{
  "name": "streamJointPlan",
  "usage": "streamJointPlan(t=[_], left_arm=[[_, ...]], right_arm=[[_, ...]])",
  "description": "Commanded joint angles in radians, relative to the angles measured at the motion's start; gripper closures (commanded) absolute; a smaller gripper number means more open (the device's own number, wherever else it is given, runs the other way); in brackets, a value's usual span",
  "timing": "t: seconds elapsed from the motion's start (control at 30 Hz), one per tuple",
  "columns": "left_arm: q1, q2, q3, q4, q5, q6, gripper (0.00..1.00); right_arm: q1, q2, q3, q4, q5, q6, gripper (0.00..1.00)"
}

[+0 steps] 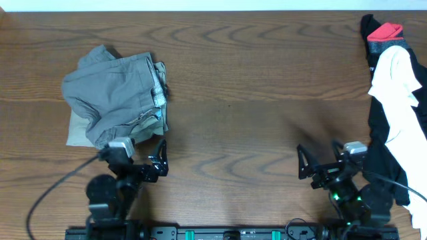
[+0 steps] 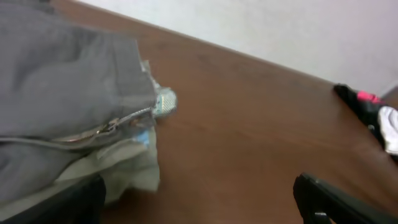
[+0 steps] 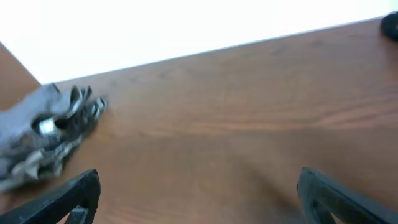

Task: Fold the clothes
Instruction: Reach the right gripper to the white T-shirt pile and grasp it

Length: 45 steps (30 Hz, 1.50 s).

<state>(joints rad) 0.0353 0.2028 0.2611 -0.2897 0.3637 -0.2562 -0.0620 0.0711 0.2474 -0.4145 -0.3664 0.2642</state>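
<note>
Left gripper [image 1: 160,162] and right gripper [image 1: 302,163] gape empty; the white T-shirt [image 1: 399,75] lies lengthwise far-to-near at the right.

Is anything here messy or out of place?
Yes. On the left a grey garment lies crumpled on top of a flatter khaki piece. On the far right a white shirt and a black-and-red piece sprawl in a tangled heap that runs out of view. Nothing looks damaged.
</note>
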Motion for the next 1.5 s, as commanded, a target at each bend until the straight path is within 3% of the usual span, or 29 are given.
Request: streamJointPlan(t=[0.0,0.13,0.33,0.47,0.6,0.77,0.83,1.07,1.3,1.47], left_arm=[[-0.004,0.148,0.237,-0.101,-0.015,0.051,0.02],[-0.004,0.418,0.507,-0.312,-0.016,0.084,0.02],[-0.004,0.731,0.863,-0.549,-0.008,0.083,0.02],[-0.004,0.827,0.978,-0.586,0.136,0.084,0.02],[-0.004,0.859,0.987,-0.602,0.148,0.114,0.02],[-0.004,0.865,0.987,-0.692,0.148,0.156,0.02],[-0.004,0.865,0.987,-0.726,0.145,0.160,0.02],[-0.004,0.865,0.987,-0.775,0.144,0.179,0.02],[-0.004,0.869,0.987,-0.768,0.140,0.185,0.02],[-0.004,0.869,0.987,-0.770,0.140,0.185,0.02]], right_arm=[[0.010,0.111,0.122,0.006,0.041,0.042,0.01],[0.010,0.372,0.288,-0.055,0.042,0.043,0.01],[0.006,0.852,0.695,-0.395,0.097,0.000,0.01],[0.002,1.151,1.039,-0.647,0.093,-0.181,0.01],[-0.005,1.364,1.252,-0.763,0.185,-0.229,0.01],[-0.118,1.545,1.379,-0.778,0.237,-0.160,0.01],[-0.195,1.623,1.417,-0.779,0.277,-0.134,0.09],[-0.397,1.799,1.440,-0.703,0.333,-0.066,0.25],[-0.422,1.936,1.439,-0.558,0.358,-0.061,0.33],[-0.422,2.002,1.439,-0.439,0.404,-0.056,0.32]])
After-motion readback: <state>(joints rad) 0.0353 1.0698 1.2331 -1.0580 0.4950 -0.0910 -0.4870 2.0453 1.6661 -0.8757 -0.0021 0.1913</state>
